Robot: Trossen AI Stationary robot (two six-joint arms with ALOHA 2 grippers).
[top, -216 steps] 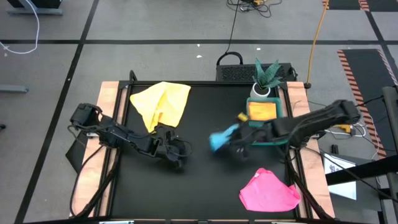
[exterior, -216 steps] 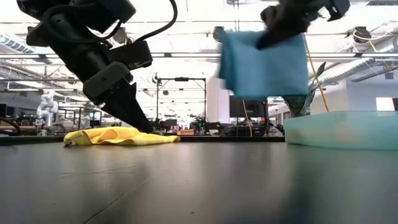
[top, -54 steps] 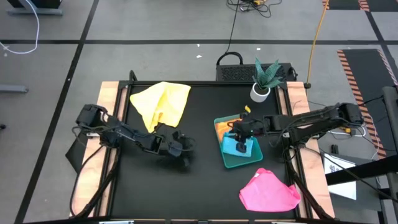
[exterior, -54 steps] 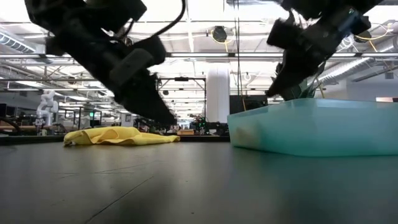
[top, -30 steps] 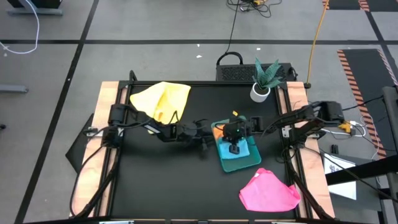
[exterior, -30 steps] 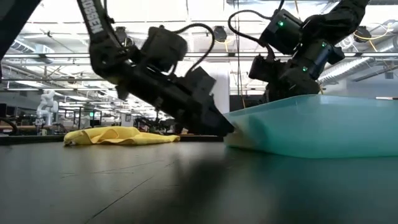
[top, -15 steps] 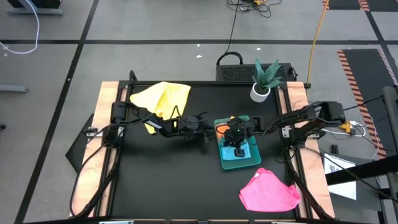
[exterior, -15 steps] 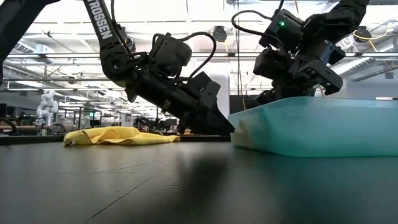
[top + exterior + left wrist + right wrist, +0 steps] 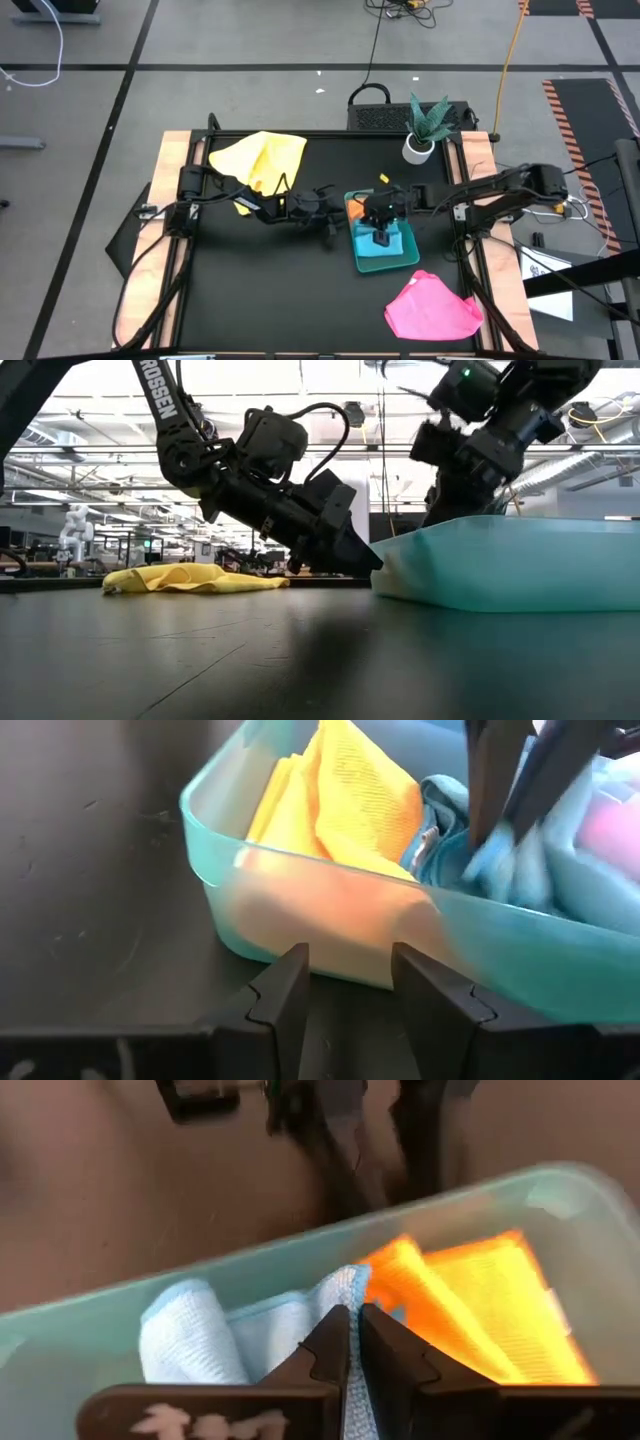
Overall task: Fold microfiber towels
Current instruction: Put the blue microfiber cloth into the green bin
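Inside the green tray (image 9: 404,262), our right gripper (image 9: 350,1342) pinches the soft, light blue towel (image 9: 215,1342) beside a folded yellow towel (image 9: 335,800); our left gripper (image 9: 345,982), fingers apart and empty, braces the tray's wall. We judge the limp cloth best taken by its corners.

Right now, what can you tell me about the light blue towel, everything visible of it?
The light blue towel is a soft, nubbly microfiber cloth, bunched into loose folds rather than flat. It lies inside the green tray, beside a folded yellow towel that it touches. The right gripper has its fingers nearly closed on an edge of the blue cloth. The left gripper stands open just outside the tray wall.
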